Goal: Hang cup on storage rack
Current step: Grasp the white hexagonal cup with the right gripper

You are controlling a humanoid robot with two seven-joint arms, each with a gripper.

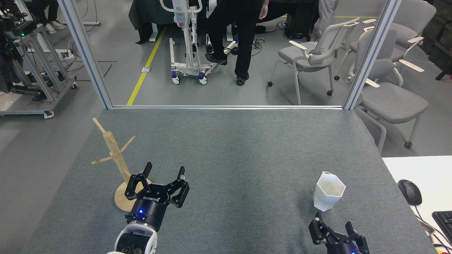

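Cup (329, 191) upright — just beyond right tool (334, 228), untouched.

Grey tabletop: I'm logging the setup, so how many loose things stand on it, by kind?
White faceted cup: 1
Wooden mug tree: 1
Total: 2

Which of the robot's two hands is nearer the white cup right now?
The right hand, low at the bottom edge just below the cup. The left hand is far across the table, beside the storage rack.
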